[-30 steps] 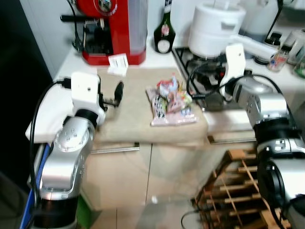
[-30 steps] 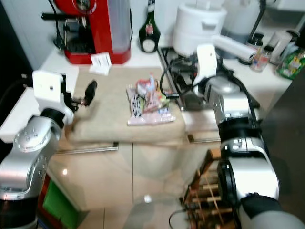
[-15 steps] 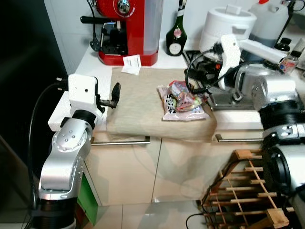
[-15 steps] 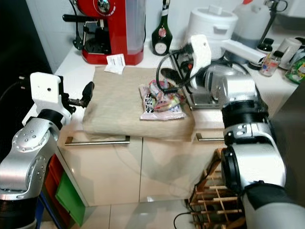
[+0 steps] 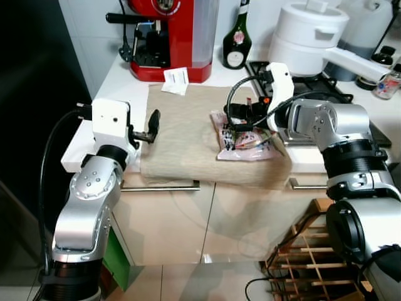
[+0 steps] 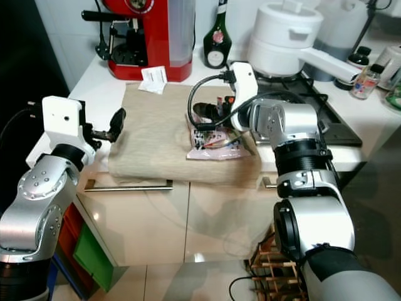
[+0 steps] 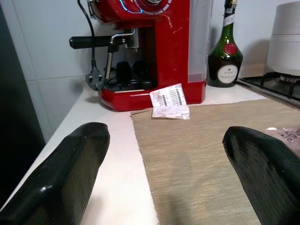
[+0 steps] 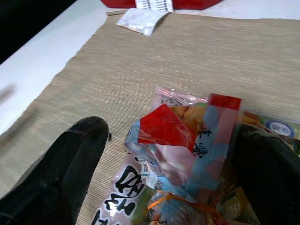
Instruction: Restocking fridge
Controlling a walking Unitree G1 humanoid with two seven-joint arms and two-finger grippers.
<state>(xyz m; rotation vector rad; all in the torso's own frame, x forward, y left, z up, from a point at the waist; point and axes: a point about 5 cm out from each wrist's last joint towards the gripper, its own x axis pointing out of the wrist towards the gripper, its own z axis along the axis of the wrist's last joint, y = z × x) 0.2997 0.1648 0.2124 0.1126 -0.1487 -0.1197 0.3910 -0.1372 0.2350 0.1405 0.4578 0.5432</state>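
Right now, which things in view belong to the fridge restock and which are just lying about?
Job:
- snack bag on the beige mat
- right gripper, fingers open, one on each side of the bag
- left gripper, open, above the mat's left edge

Lying about:
- red coffee machine
- green bottle
- white cooker on the stove
- paper sachet

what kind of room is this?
A home kitchen, most likely: a red espresso machine and a green bottle stand on a white countertop, a gas hob with a white pot sits to the right, and handled cabinet drawers run below.
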